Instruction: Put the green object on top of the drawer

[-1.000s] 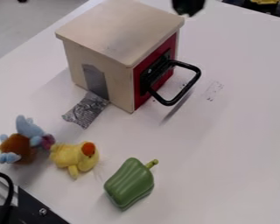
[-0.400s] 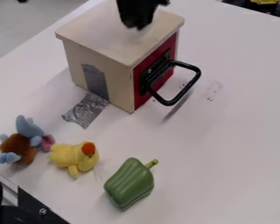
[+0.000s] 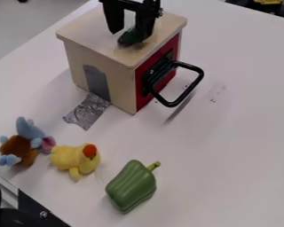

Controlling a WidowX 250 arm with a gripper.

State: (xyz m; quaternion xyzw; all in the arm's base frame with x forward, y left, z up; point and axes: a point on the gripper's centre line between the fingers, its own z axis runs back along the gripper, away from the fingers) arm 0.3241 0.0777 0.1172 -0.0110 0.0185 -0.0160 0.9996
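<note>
My gripper (image 3: 124, 36) hangs over the top of the drawer box at the upper part of the view, its two fingers apart with nothing seen between them. The drawer (image 3: 100, 46) is a pale wooden box with a flat lid, a red front and a black loop handle facing right. Well below the box, near the bottom middle, the green object (image 3: 131, 186), a toy bell pepper with a short stem, lies on the white table. A wide stretch of tabletop separates it from the gripper.
A yellow duck plush (image 3: 76, 159) lies left of the pepper, with a blue and brown plush (image 3: 25, 144) farther left. Silver tape (image 3: 87, 111) runs from the box onto the table (image 3: 227, 146). Black and metal hardware (image 3: 41, 213) occupies the lower left corner.
The gripper has come in from the top edge, moving left and then lower over the box lid, and more of it shows. The pepper, the plush toys and the box have stayed put.
</note>
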